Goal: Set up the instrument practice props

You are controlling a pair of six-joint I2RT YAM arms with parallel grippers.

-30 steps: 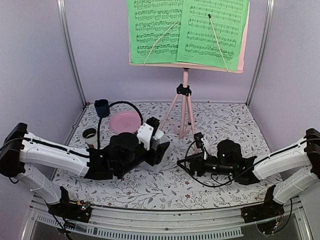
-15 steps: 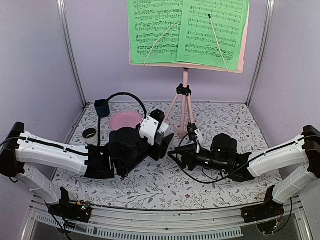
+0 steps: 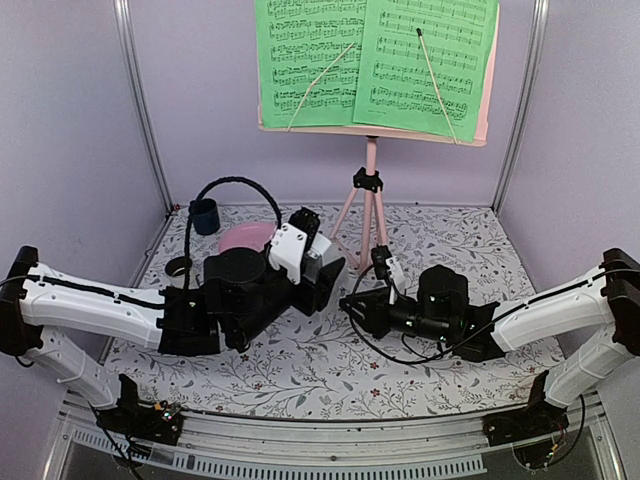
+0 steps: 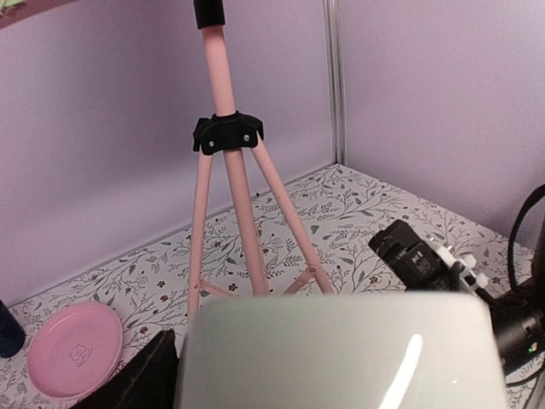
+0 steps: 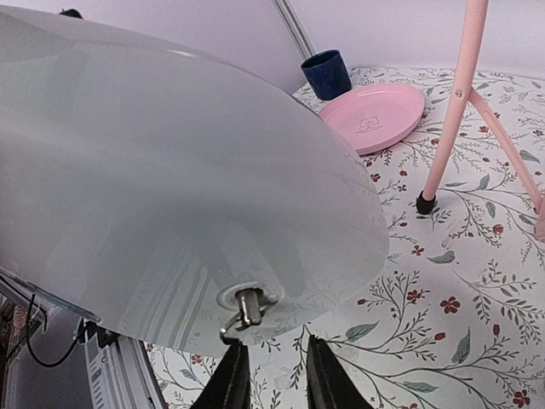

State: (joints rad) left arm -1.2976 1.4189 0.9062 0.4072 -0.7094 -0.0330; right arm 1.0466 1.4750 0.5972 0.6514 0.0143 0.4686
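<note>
The dark blue cup (image 3: 204, 215) stands at the counter's (image 3: 450, 240) back left; I cannot see inside it. A pale cup (image 3: 179, 267) nearer me shows a dark interior. The pink plate (image 4: 75, 349) carries only a small printed figure.

My left fingers (image 4: 140, 379) clamp the white metronome (image 3: 293, 252) above the counter, in front of the music stand (image 3: 371, 190), whose desk bears the green sheets (image 3: 375, 60). My right fingers (image 5: 230, 379) sit just under its winding key (image 5: 245, 304), narrowly gapped; I cannot tell whether they nip it.

Since a second ago the left arm has lifted the metronome higher, and the right arm has slid left to meet it, its fingers narrowing.
</note>
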